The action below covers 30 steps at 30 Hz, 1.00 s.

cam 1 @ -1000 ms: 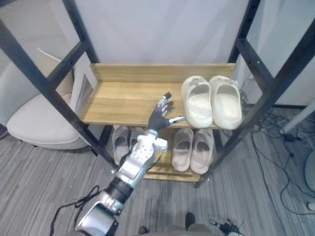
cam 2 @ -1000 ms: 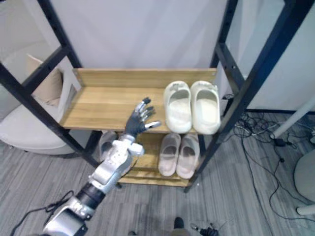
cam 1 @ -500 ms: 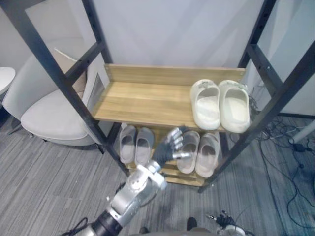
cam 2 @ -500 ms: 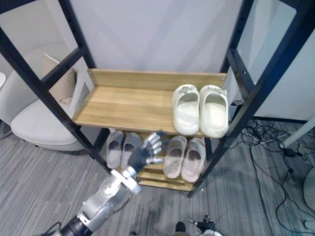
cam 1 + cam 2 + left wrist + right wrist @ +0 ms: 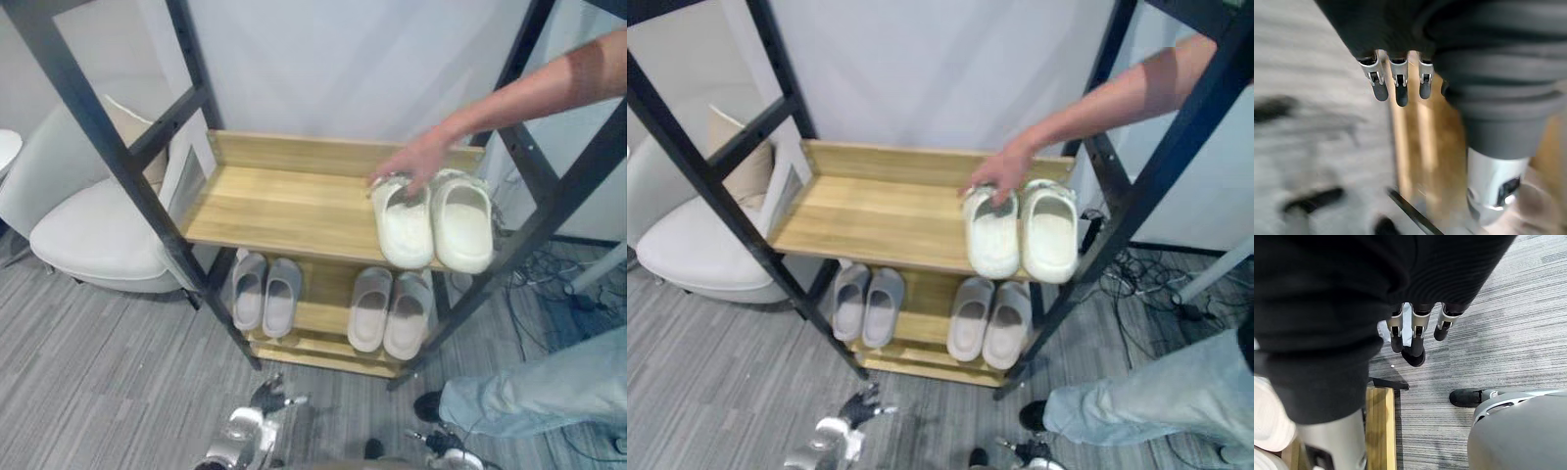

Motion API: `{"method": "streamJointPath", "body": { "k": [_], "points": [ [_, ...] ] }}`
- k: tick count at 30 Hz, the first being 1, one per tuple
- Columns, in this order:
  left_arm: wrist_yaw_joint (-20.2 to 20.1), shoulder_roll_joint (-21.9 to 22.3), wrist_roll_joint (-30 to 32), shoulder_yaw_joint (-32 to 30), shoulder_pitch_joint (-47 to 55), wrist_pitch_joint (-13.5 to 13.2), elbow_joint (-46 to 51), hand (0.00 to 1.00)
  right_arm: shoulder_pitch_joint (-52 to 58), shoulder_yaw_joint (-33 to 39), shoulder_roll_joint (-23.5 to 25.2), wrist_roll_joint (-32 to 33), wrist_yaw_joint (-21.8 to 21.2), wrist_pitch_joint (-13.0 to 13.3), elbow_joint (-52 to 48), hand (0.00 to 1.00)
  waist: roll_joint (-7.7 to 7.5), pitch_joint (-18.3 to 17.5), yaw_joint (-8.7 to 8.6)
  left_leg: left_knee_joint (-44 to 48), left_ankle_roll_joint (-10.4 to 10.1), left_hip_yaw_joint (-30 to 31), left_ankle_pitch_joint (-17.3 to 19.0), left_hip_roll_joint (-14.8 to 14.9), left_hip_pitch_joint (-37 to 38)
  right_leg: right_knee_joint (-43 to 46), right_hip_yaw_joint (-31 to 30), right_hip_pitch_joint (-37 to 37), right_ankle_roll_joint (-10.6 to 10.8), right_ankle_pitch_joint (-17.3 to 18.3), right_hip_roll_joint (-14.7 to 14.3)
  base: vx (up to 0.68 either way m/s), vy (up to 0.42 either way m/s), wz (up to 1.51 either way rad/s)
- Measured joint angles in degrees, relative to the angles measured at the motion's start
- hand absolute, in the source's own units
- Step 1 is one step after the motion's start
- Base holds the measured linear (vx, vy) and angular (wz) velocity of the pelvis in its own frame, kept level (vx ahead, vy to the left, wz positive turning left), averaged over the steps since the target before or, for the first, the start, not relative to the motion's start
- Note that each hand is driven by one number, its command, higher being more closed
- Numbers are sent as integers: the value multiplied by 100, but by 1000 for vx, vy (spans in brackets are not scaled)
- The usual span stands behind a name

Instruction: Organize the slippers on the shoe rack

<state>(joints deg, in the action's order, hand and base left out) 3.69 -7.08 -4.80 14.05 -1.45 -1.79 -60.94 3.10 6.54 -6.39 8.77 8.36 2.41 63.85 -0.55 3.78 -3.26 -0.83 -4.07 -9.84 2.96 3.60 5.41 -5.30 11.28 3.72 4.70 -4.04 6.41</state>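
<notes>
A cream pair of slippers (image 5: 434, 223) lies at the right end of the shoe rack's upper wooden shelf (image 5: 284, 201). A person's hand (image 5: 414, 163) rests on the left cream slipper (image 5: 992, 233). On the lower shelf (image 5: 321, 318) a grey pair (image 5: 265, 293) sits at the left and a taupe pair (image 5: 390, 311) at the right. My left hand (image 5: 265, 400) hangs over the floor in front of the rack, its fingers (image 5: 1400, 87) straight and holding nothing. My right hand (image 5: 1418, 331) hangs over the grey floor, fingers straight and empty.
Black frame posts (image 5: 127, 186) stand at the rack's corners. A white armchair (image 5: 88, 230) is at the left. The person's jeans leg (image 5: 534, 392) and dark shoe (image 5: 1467, 397) are at the lower right, with cables (image 5: 549, 269) on the floor beyond.
My left hand has dropped from in front of the lower shelf down and back to hang well above the floor. A person's arm has reached in from the right onto the left cream slipper.
</notes>
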Motion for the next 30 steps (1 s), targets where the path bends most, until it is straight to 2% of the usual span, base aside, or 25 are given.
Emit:
{"method": "streamJointPath", "body": {
  "k": [5, 11, 16, 30],
  "points": [
    [342, 3, 706, -473, 131, 172, -239, 0, 41, 24, 3, -1, 65, -2, 20, 0, -24, 19, 57, 5, -82, -60, 64, 10, 65, -26, -78, 26, 4, 12, -2, -44, 3, -7],
    [385, 138, 821, -993, 220, 217, -286, 0, 37, 190, 11, -1, 65, -4, 109, 0, 2, 13, 58, 12, -116, -69, 94, 82, 68, -26, -101, 25, 13, 50, -52, 0, 0, 0],
    [389, 225, 872, -1278, 248, 218, -378, 0, 47, 230, -35, 0, 63, -13, 237, 0, 96, -42, 54, 9, -136, -67, 110, 125, 69, -25, -109, 23, -50, 79, -116, 39, -6, -1],
    [396, 299, 875, -1308, 234, 214, -386, 0, 31, 231, -63, 1, 64, -11, 236, 0, 167, 2, 53, 25, -134, -25, 108, 160, 70, -26, -58, 34, -70, 110, -160, 13, -5, 0]
  ]
}}
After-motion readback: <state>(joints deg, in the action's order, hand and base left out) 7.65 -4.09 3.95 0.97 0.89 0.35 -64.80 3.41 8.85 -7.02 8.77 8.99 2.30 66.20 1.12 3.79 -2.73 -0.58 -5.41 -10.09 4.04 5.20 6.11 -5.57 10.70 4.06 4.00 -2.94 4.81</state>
